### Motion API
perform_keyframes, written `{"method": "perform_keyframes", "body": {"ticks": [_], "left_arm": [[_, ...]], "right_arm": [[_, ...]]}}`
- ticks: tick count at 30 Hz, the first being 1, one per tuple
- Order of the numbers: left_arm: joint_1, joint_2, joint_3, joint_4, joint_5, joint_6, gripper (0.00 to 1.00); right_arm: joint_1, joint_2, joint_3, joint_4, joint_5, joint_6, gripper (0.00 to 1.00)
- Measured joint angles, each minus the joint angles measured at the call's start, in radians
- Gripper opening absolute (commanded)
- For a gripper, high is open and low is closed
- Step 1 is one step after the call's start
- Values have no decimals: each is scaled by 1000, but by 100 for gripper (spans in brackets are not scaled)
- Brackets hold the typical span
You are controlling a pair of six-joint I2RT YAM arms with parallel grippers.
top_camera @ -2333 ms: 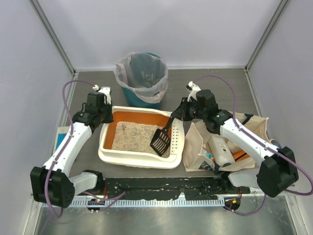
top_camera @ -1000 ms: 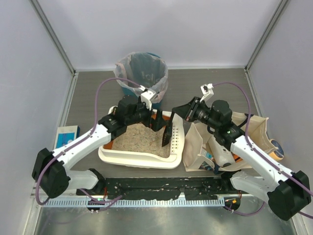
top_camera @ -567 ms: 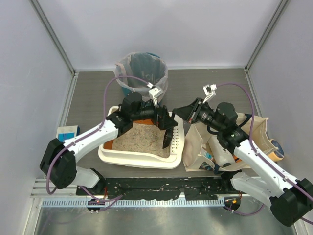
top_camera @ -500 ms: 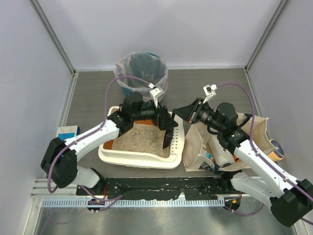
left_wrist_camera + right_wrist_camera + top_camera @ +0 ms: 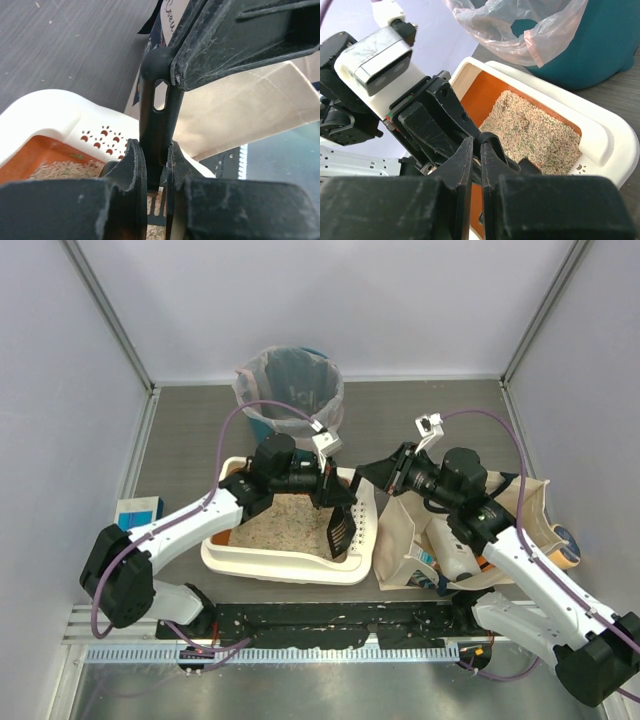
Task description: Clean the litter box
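The litter box (image 5: 280,568), cream-white with orange inner walls and grey-beige litter, sits mid-table. It also shows in the left wrist view (image 5: 60,107) and the right wrist view (image 5: 615,145). A black slotted scoop (image 5: 338,530) stands nearly upright at the box's right end, with its head down in the litter. My left gripper (image 5: 333,490) is shut on the scoop handle (image 5: 152,115), at its middle. My right gripper (image 5: 368,473) is shut on the looped top end of the handle (image 5: 492,145), just above the left fingers (image 5: 435,120).
A teal bin (image 5: 290,400) with a plastic liner stands behind the box and shows in the right wrist view (image 5: 590,45). A beige cloth tote bag (image 5: 500,530) holding a white bottle (image 5: 458,550) lies right of the box. A small blue box (image 5: 138,510) lies at far left.
My left arm swung from the box's left side across to the scoop and closed on its handle. The scoop went from lying tilted in the litter to nearly upright.
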Motion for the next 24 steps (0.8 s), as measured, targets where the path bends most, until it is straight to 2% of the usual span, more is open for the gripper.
{"method": "perform_keyframes", "body": {"ticks": [2,5,7,8,9,17,24], "left_arm": [[-4,-22,0,-36,-23,53,0],[-8,-52,0,-82,-45,116,0],[-12,-71,6,-131,-79,168,0],[-12,-75,14,-159,-103,191,0],[-13,-78,22,-182,-124,219,0],[-131,-92,46,-357,-261,423,0],[-168,-97,46,-425,-306,487,0]], "right_arm": [[11,0,32,-60,13,-36,7],[26,4,74,-132,25,-76,28],[35,18,108,-195,28,-111,38],[36,25,120,-229,32,-126,49],[37,36,133,-259,37,-143,53],[63,159,298,-504,61,-276,63],[80,157,293,-523,28,-266,58]]}}
